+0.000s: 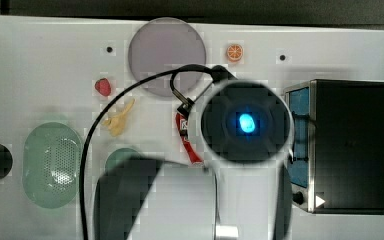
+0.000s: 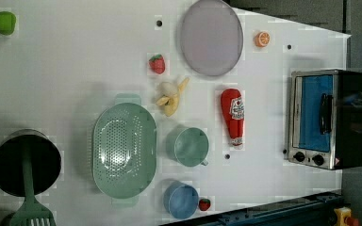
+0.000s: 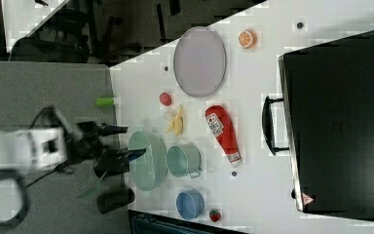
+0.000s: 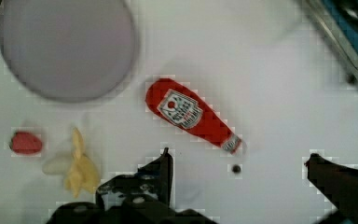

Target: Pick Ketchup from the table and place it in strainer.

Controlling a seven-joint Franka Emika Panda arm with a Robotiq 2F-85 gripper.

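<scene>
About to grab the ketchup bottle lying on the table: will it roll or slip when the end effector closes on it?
The Ketchup lies on its side and looks rounded, so a nudge may roll it. Its body tapers toward the cap, so a grip there could slide; the wider labelled part seems safer. The end effector is open above it.

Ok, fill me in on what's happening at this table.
A robot arm hangs over the table with its gripper open and empty. The ketchup lies flat on the table, untouched, between the plate and the toaster oven. The strainer sits empty beside a green mug.
</scene>
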